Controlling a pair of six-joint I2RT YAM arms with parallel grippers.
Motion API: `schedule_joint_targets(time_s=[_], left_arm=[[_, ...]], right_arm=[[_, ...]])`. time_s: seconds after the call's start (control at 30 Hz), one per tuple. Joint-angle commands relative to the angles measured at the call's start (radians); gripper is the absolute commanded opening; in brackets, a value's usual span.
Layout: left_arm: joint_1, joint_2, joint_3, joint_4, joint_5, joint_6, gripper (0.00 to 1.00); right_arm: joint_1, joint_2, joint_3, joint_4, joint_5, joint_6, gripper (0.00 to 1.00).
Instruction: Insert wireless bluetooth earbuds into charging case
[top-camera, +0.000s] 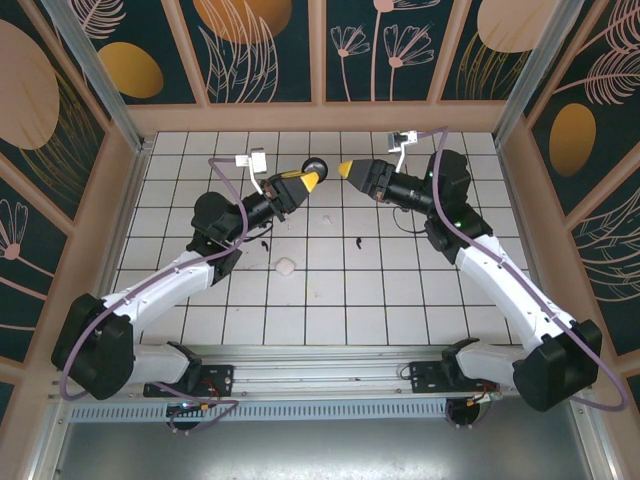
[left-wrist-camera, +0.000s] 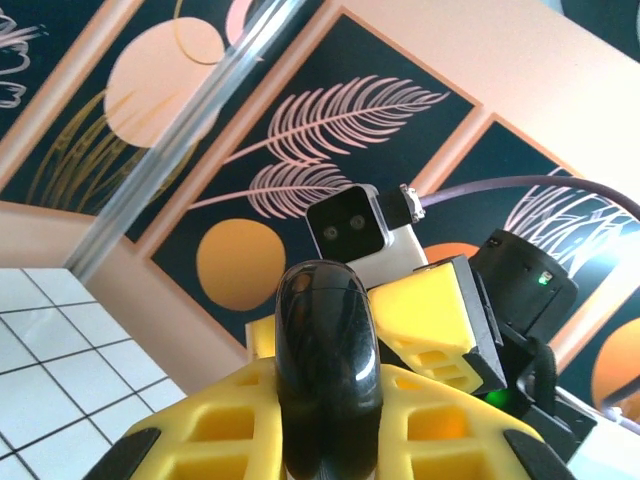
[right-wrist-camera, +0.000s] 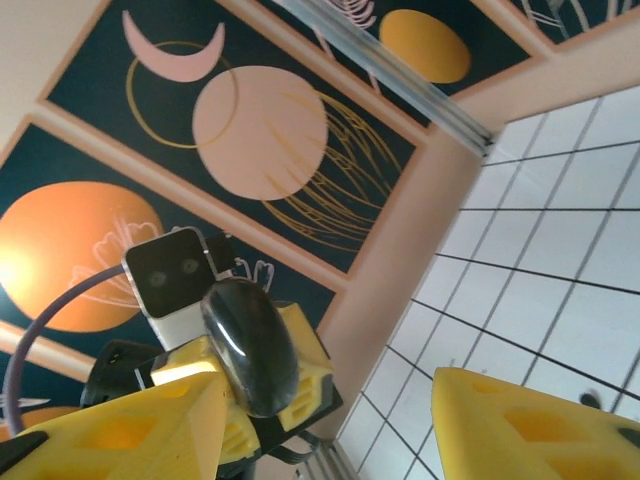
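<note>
My left gripper (top-camera: 304, 180) is shut on the black glossy charging case (top-camera: 315, 167), held raised above the tiles with its lid closed. In the left wrist view the case (left-wrist-camera: 328, 330) stands upright between the yellow fingers (left-wrist-camera: 220, 420). Facing it, my right gripper (top-camera: 347, 169) is open, its tips a short gap from the case. From the right wrist the case (right-wrist-camera: 250, 345) appears just beyond the left yellow finger (right-wrist-camera: 120, 430), with nothing between the jaws. On the tiles below lie two white earbuds (top-camera: 285, 266) (top-camera: 325, 216) and two black earbuds (top-camera: 358, 239) (top-camera: 262, 243).
The white tiled floor (top-camera: 400, 300) is walled by wooden panels with pale leaf prints (top-camera: 260, 50). Metal posts (top-camera: 95, 70) stand at the back corners. Both arms reach inward, meeting at the back middle.
</note>
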Motion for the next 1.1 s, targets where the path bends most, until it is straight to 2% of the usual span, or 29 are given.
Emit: schedule_joint_targets(time_s=[0.0, 0.17, 0.53, 0.9, 1.07], left_arm=[[0.004, 0.011, 0.033, 0.109, 0.054, -0.076, 0.01], [0.005, 0.021, 0.051, 0.108, 0.057, -0.1, 0.01], [0.004, 0.052, 0.059, 0.17, 0.088, -0.163, 0.0], [0.004, 0.057, 0.038, 0.181, 0.094, -0.167, 0.0], [0.004, 0.037, 0.037, 0.122, 0.08, -0.127, 0.09]], right_arm=[[0.009, -0.005, -0.04, 0.189, -0.06, 0.046, 0.56], [0.028, -0.009, -0.061, 0.286, -0.073, 0.059, 0.57], [0.058, 0.047, -0.01, 0.319, -0.082, 0.028, 0.56], [0.059, 0.125, 0.009, 0.394, -0.13, 0.067, 0.3], [0.059, 0.119, 0.006, 0.358, -0.129, 0.025, 0.18]])
